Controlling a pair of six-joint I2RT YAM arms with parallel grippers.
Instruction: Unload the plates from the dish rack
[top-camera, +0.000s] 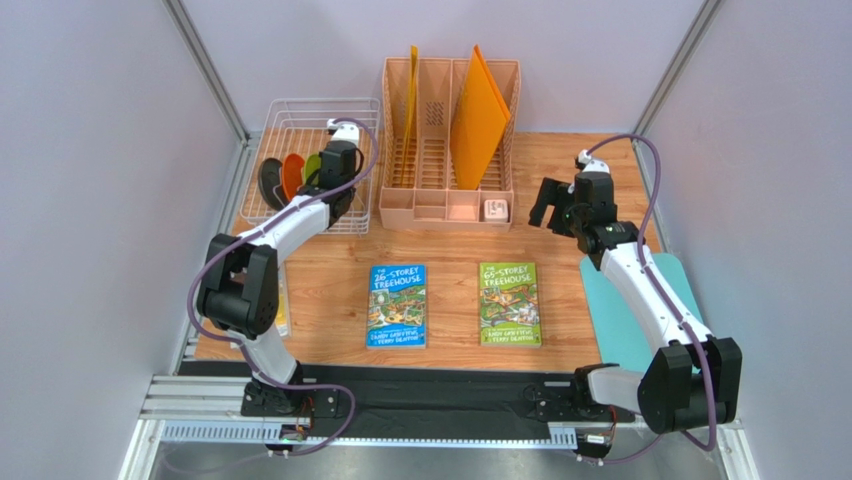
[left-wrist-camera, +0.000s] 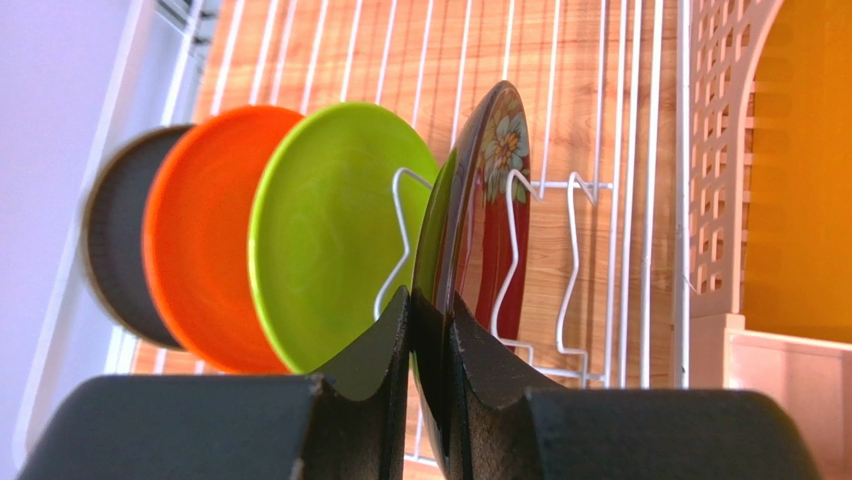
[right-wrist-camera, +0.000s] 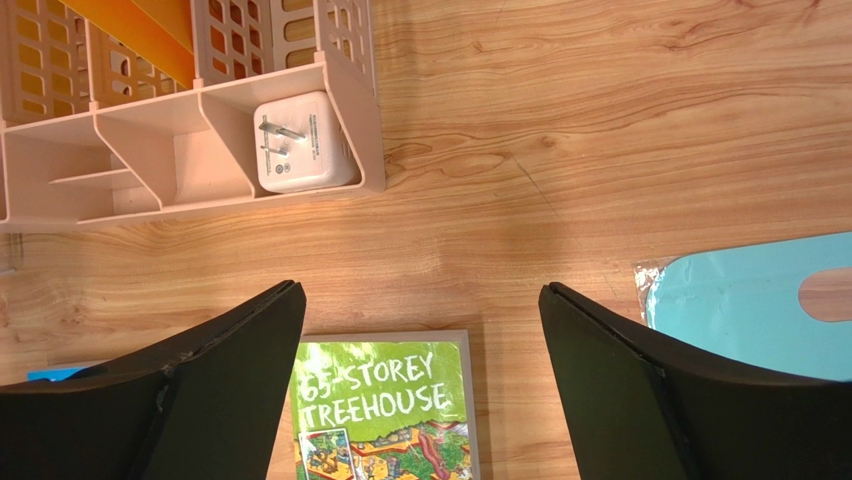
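Left fingers (left-wrist-camera: 372, 385) are clenched on the lower rim of the dark red plate (left-wrist-camera: 497, 190). It stands on edge in the rack (top-camera: 322, 102) at 11 o'clock on the bench (top-camera: 450, 300).

Step in hand, my read: first plate gripped, not yet lifted, none unloaded. Next move calls for a straight pull up along the prongs so the rim clears them. It must not tip into the green plate (left-wrist-camera: 330, 230) just beside it. Then carry it out and set it on bare bench.

The rack holds all four plates upright in a row: dark red, green, orange plate (left-wrist-camera: 200, 235), black plate (left-wrist-camera: 110, 245), running toward 9 o'clock in the left wrist view.

Right fingers (right-wrist-camera: 215, 390) are spread wide, grasping nothing, over the bench at 2 o'clock.

The organizer (top-camera: 448, 214) at 12 o'clock holds two orange folders (top-camera: 478, 120) upright in its tall slots. A white plug (right-wrist-camera: 300, 140) sits in a small front compartment at its 5 o'clock corner.
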